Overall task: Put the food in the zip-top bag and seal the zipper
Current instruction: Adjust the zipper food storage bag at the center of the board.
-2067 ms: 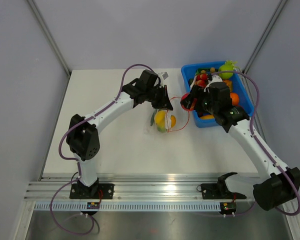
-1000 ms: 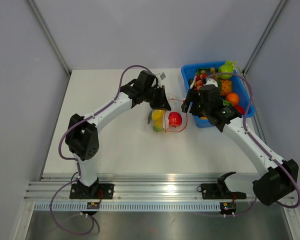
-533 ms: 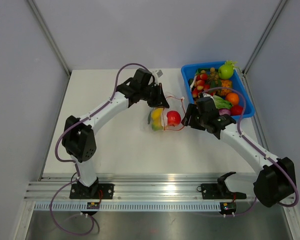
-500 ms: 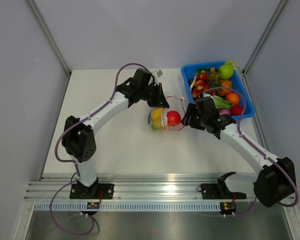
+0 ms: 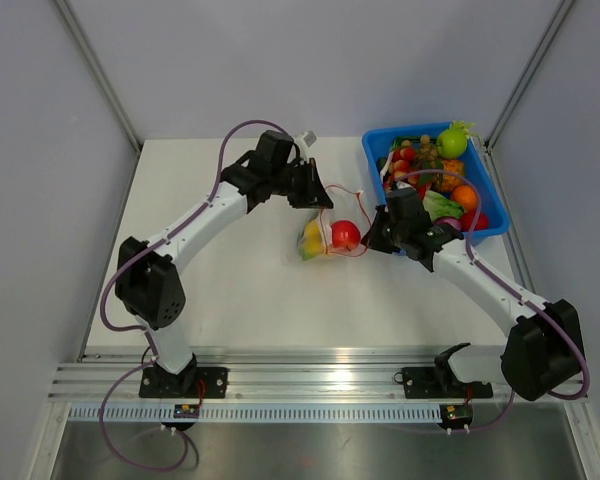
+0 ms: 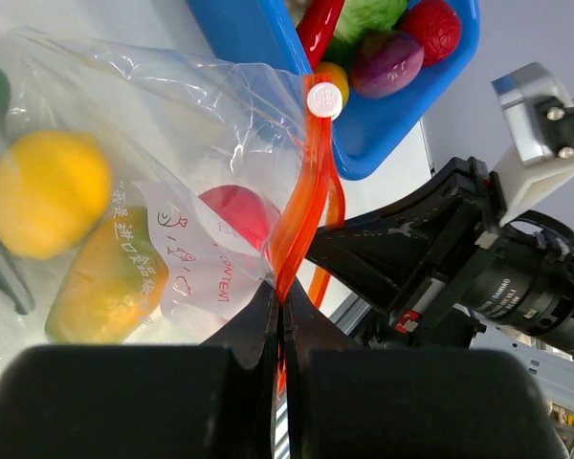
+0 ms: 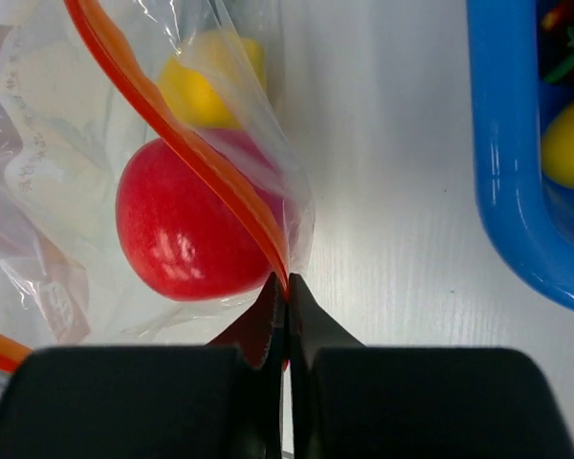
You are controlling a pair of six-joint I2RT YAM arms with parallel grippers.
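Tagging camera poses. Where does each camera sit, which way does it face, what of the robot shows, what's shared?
Top external: fixed above and behind the bases, looking down on the table; left arm and right arm show whole.
Left wrist: on the left wrist, looking along its left pincer, shut on the zip strip; right arm beyond.
Right wrist: on the right wrist, looking down past its right pincer, shut on that strip.
Shared: all three show the red fruit in the bag and the blue bin.
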